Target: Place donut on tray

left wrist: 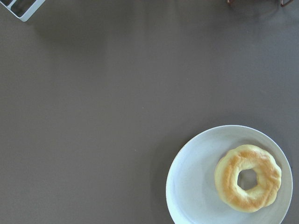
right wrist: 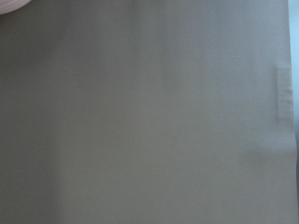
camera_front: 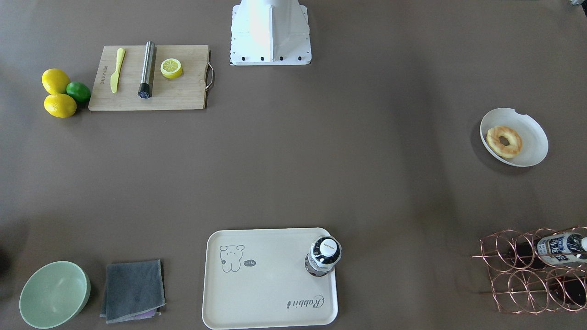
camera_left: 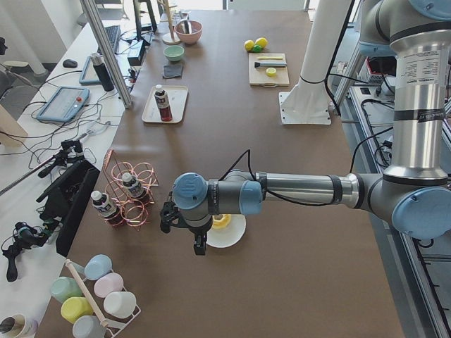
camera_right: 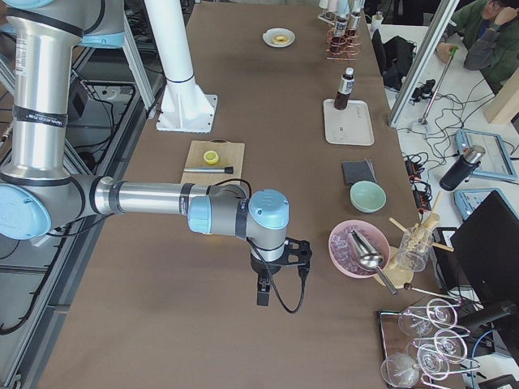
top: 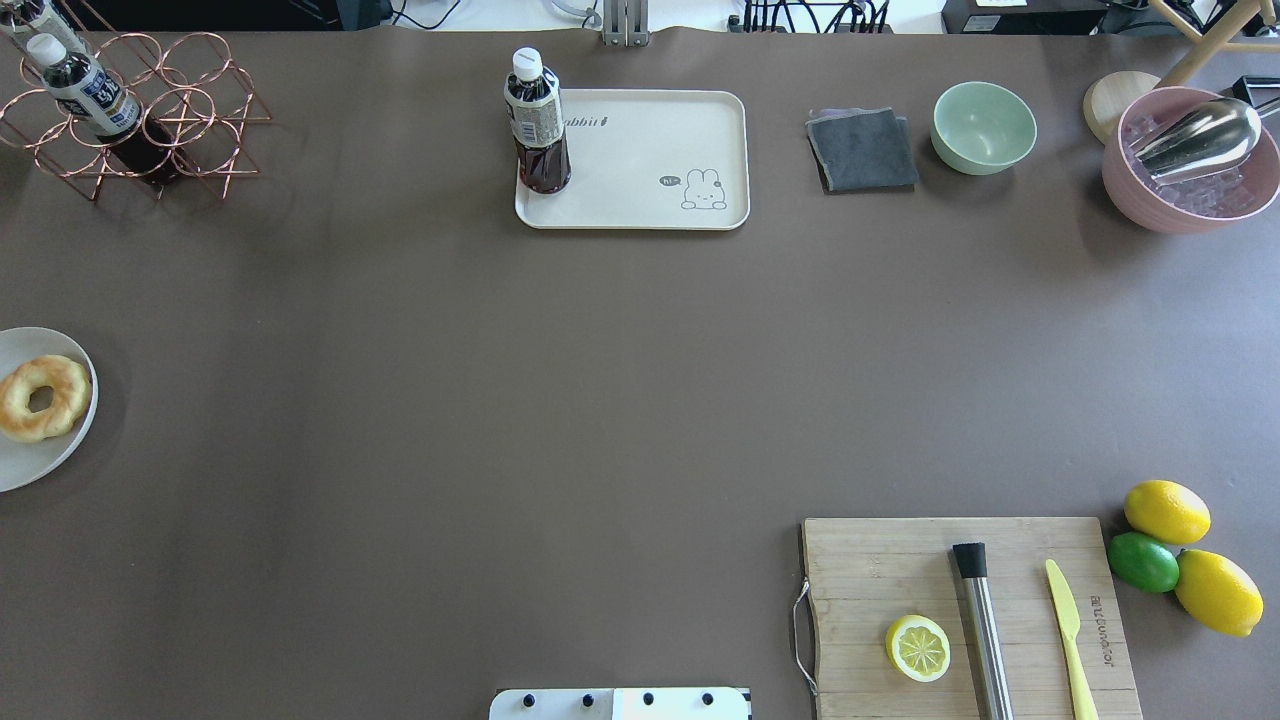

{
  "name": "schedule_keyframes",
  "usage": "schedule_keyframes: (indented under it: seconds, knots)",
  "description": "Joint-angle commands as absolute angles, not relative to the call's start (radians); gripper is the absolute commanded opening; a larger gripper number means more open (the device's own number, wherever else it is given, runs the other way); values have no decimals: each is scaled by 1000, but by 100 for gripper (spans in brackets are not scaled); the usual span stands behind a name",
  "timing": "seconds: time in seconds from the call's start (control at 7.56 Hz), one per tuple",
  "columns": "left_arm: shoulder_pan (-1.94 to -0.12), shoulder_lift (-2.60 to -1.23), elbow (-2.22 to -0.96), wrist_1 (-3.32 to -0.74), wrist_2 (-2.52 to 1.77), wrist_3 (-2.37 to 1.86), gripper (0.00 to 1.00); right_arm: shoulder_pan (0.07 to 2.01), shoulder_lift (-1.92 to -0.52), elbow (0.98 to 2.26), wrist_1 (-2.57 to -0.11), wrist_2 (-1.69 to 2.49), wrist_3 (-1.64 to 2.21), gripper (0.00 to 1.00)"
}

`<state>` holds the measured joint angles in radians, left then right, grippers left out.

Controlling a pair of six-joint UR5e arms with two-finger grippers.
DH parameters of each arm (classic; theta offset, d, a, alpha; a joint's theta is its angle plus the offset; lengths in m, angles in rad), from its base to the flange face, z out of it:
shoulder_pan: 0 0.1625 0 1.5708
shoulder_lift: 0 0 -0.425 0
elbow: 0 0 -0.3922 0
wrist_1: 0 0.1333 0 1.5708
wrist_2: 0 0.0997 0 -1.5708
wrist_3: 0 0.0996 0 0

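Observation:
The donut [camera_front: 504, 141] lies on a white round notched plate [camera_front: 534, 149] at the table's end on my left; it also shows in the overhead view [top: 42, 397] and the left wrist view [left wrist: 247, 178]. The cream tray [camera_front: 270, 293] with the rabbit drawing sits at the far middle edge [top: 650, 150]. My left gripper [camera_left: 199, 246] hangs above the table just beside the plate; it is wide open. My right gripper [camera_right: 263, 296] hovers over bare table at the other end; it is wide open too.
A dark drink bottle [top: 538, 125] stands on the tray's corner. A copper wire rack [top: 130, 110] with bottles stands far left. A grey cloth [top: 862, 150], green bowl [top: 984, 127] and pink ice bowl [top: 1190, 160] are far right. A cutting board [top: 960, 610] with lemon half, muddler and knife is near right.

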<state>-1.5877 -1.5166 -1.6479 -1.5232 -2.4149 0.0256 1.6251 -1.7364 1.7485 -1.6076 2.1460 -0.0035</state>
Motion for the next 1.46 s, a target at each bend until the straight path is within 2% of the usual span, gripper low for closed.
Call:
schedule_keyframes:
  seconds: [0.0,0.79,1.06,1.32]
  knots:
    - [-1588,-1516,-1649,-1525,-2414,26,99,1614,-1736,1752,-1608,2146,-5,100]
    - [-1588,-1519,-1671,-1534,-2421,26,99,1612,-1741,1750,-1614,2148,-3,100]
    - [-1588,-1522,-1658,-1635,-2419,20,99,1614,-1741,1752,-1605,2154,1,100]
    - [-1589,-1520,-1654,-1631,-2437,25,99,1615,-1737,1747,-1606,2166,3,100]
